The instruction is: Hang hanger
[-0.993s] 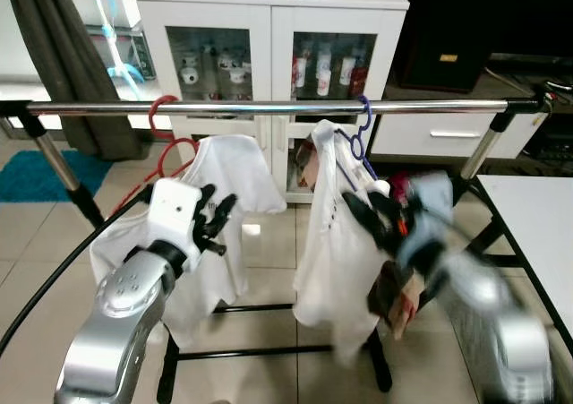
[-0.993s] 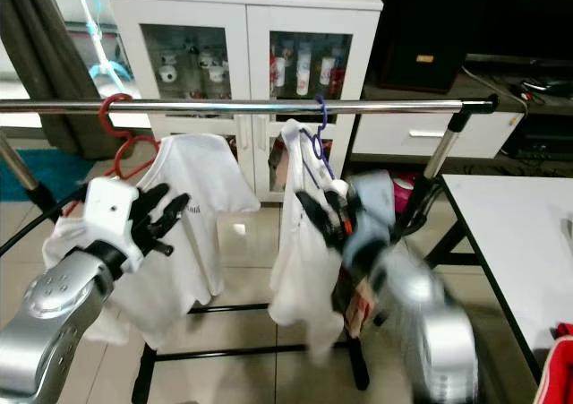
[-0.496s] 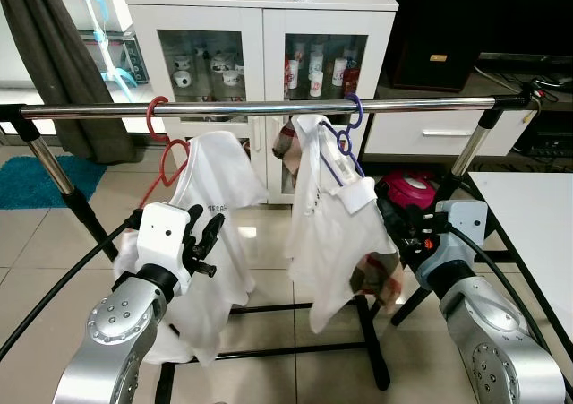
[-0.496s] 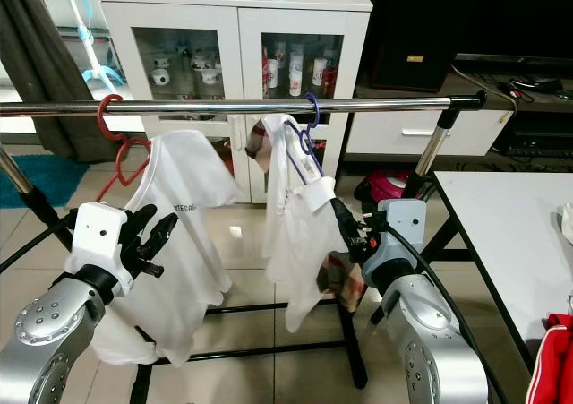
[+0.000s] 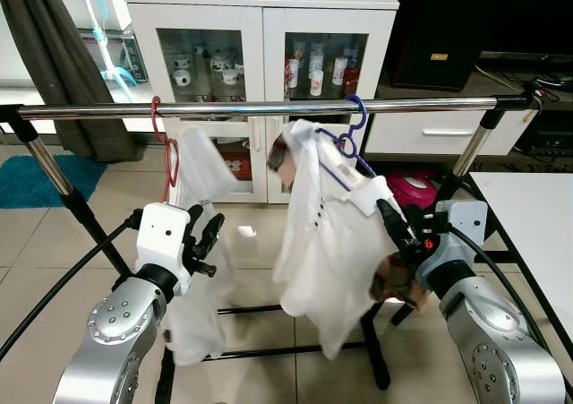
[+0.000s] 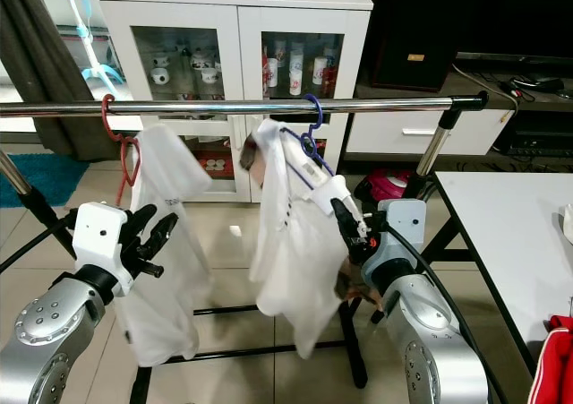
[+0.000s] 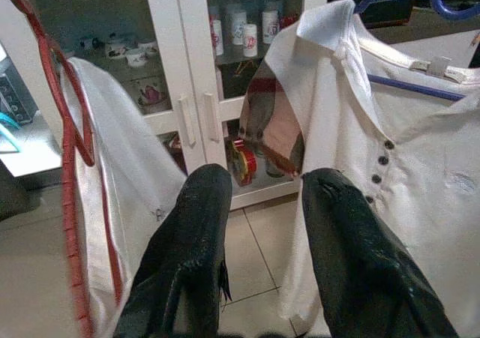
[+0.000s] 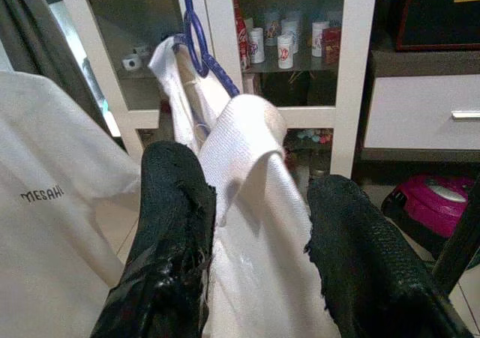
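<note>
A chrome rail [image 5: 269, 108] runs across in front of me. A red hanger [image 5: 161, 140] with a white T-shirt [image 5: 197, 243] hangs on its left part, turned nearly edge-on. A blue hanger [image 5: 351, 126] with a white polo shirt [image 5: 327, 234] hangs near the middle. My left gripper [image 5: 201, 236] is open just beside the T-shirt, holding nothing [image 7: 259, 180]. My right gripper [image 5: 396, 227] is open at the polo shirt's right shoulder. In the right wrist view the white cloth [image 8: 251, 158] lies between its spread fingers [image 8: 176, 188].
A white glass-door cabinet [image 5: 260, 28] stands behind the rail. A white table [image 5: 537, 216] is at the right, a pink object [image 5: 407, 189] on the floor beyond the rack. The rack's slanted legs [image 5: 72, 198] and floor bars [image 5: 260, 310] lie below. A dark curtain [image 5: 63, 64] hangs far left.
Both shirts have swung: the T-shirt has turned edge-on and the polo shirt has shifted left and flared out. My grippers have stayed about where they were half a second ago.
</note>
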You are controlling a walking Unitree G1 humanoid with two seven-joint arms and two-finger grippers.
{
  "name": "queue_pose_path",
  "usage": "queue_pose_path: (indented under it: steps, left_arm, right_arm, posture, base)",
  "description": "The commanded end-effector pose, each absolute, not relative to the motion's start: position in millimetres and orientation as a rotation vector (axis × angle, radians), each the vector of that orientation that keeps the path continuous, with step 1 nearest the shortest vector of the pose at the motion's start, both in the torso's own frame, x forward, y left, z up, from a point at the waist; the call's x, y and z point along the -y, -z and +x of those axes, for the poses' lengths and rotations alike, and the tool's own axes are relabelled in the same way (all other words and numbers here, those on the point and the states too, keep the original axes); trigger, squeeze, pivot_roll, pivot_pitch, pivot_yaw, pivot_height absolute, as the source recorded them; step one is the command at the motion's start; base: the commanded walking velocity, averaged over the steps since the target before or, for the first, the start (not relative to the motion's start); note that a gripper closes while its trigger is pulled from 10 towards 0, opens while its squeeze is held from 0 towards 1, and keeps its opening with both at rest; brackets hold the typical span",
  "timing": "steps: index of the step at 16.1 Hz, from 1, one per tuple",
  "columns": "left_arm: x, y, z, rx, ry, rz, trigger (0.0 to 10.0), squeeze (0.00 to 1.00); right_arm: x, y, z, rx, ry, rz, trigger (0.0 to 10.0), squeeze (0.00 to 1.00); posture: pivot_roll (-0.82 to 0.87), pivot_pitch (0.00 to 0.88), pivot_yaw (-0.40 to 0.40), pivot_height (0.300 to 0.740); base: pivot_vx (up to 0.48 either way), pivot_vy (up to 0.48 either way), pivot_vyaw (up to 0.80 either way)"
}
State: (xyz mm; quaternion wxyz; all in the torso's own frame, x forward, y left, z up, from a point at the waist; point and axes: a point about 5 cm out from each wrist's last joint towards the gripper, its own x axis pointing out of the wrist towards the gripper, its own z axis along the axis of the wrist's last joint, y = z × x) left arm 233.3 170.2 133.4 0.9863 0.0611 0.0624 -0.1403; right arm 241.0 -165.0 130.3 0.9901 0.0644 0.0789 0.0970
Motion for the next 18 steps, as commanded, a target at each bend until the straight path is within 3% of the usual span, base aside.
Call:
queue_pose_path:
  steps: [1,4,6,18]
  left_arm:
    - [-171,-137,234,-0.107,0.273,0.124,10.0,0.0]
    - [-172,-133,231,-0.109,0.268,0.112,10.0,0.0]
    - [-173,-123,216,-0.147,0.291,0.086,10.0,0.0]
    - [-183,-138,221,-0.127,0.235,0.11,10.0,0.0]
  right_arm:
    - [166,-133,241,-0.148,-0.189,0.123,10.0,0.0]
    - [168,-128,240,-0.172,-0.17,0.128,10.0,0.0]
    - [170,-119,245,-0.163,-0.12,0.153,10.0,0.0]
    - [161,-120,251,-0.178,-0.16,0.167,10.0,0.0]
  posture:
    - [-0.09,0.0,0.023,0.74]
    - [-0.09,0.0,0.022,0.74]
    - [-0.07,0.0,-0.03,0.74]
    - [-0.02,0.0,-0.086,0.74]
  base:
    - [0.0,0.0,0.0]
    - [0.0,0.0,0.0]
    - [0.0,0.0,0.0]
    - [0.0,0.0,0.0]
